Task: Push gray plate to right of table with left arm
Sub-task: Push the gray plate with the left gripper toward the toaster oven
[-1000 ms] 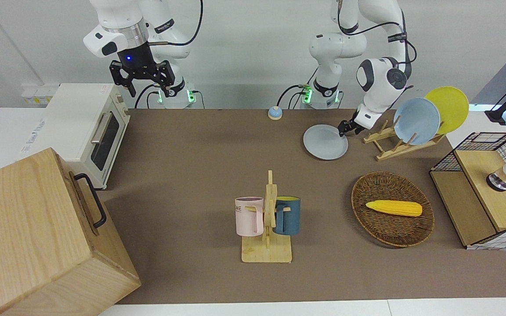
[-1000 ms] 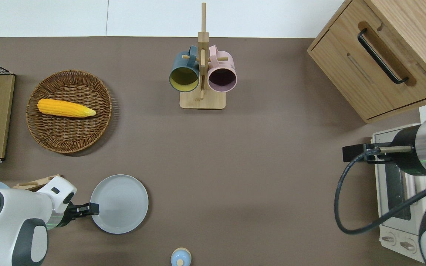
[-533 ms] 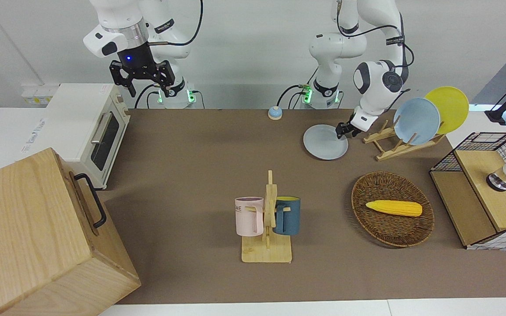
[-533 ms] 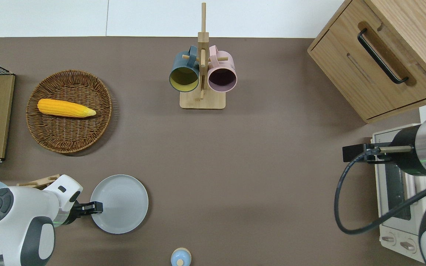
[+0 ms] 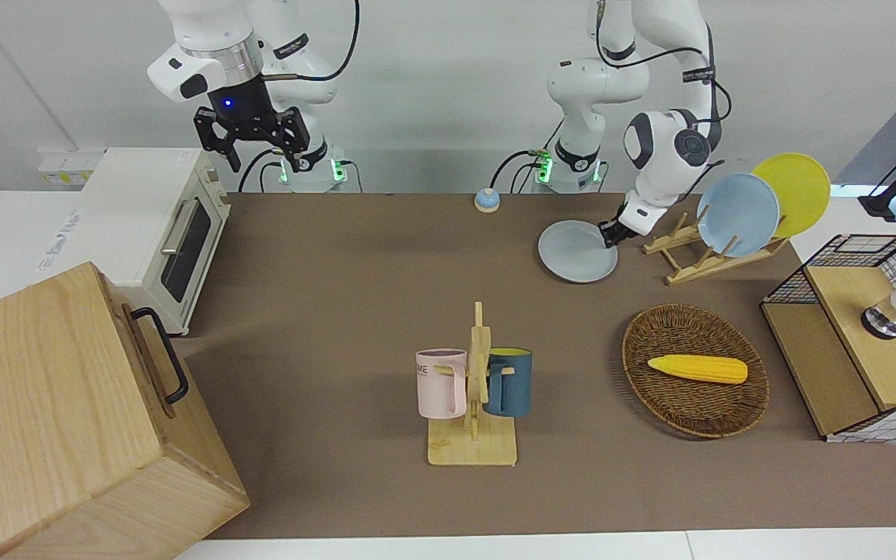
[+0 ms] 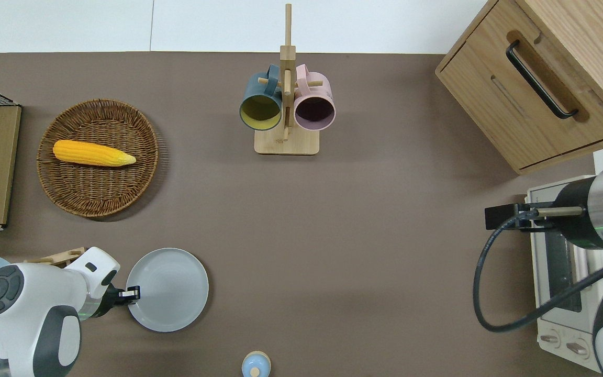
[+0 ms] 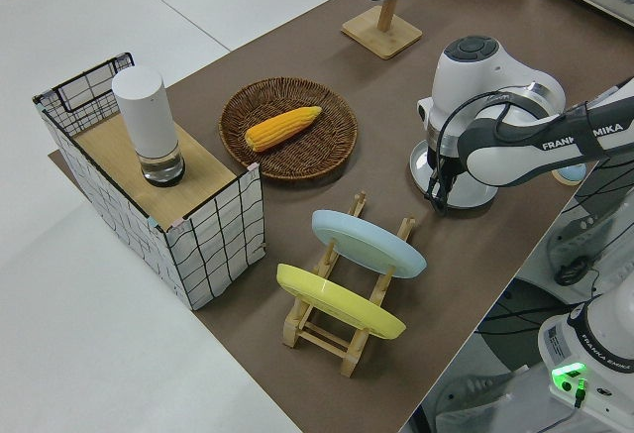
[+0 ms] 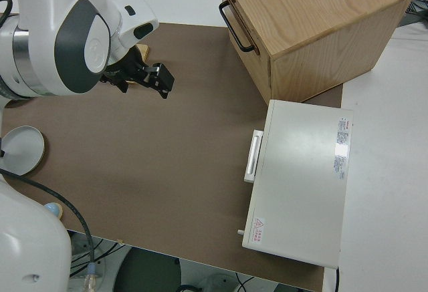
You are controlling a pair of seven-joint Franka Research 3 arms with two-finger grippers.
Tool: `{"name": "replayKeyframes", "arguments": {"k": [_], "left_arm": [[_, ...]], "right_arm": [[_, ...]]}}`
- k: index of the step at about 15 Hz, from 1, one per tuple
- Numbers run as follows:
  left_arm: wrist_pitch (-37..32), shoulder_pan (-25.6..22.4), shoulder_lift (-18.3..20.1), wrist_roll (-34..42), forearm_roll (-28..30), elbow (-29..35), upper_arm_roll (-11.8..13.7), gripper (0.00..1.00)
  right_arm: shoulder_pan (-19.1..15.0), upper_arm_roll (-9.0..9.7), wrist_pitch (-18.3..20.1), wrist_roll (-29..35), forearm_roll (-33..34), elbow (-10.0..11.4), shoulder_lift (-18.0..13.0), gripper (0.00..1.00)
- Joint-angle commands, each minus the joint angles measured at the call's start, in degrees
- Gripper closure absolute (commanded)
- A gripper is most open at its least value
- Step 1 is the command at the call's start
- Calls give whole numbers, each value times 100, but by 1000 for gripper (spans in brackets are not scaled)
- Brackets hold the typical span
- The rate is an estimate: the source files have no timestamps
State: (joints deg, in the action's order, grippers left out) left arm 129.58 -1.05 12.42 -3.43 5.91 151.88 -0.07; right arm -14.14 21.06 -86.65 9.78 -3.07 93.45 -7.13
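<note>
The gray plate (image 5: 577,250) (image 6: 167,289) lies flat on the brown table (image 5: 339,311), near the robots' edge and toward the left arm's end. It also shows in the right side view (image 8: 20,150). My left gripper (image 5: 610,233) (image 6: 133,293) is low at the plate's rim on the side toward the left arm's end. Its fingers seem to be pinching the rim. In the left side view the left arm (image 7: 485,136) hides most of the plate. My right gripper (image 5: 253,144) is parked, open and empty.
A wooden rack (image 5: 716,249) with a sky-blue plate (image 5: 737,214) and a yellow plate (image 5: 794,190) stands beside the gripper. Farther from the robots are a wicker basket (image 5: 695,404) with corn and a mug tree (image 5: 473,389). A small blue bell (image 5: 487,201) and a toaster oven (image 5: 160,233) are near the robots' edge.
The left gripper's tip slid a little over the plate's rim, then came back to the rim as the wrist turned. The plate has hardly moved. The right arm is still.
</note>
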Motion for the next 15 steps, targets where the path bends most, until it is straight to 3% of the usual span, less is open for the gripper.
{"name": "replayKeyframes", "arguments": {"k": [1, 9, 15], "left_arm": [[173, 79, -12, -79, 77, 79, 33, 990], [182, 167, -12, -368, 200, 79, -2, 1000], [208, 202, -12, -808, 542, 79, -415, 1000]], "right_arm": [[-168, 91, -1, 59, -124, 156, -157, 5], [-168, 91, -1, 59, -124, 156, -157, 7], [-168, 91, -1, 59, -124, 156, -157, 5]]}}
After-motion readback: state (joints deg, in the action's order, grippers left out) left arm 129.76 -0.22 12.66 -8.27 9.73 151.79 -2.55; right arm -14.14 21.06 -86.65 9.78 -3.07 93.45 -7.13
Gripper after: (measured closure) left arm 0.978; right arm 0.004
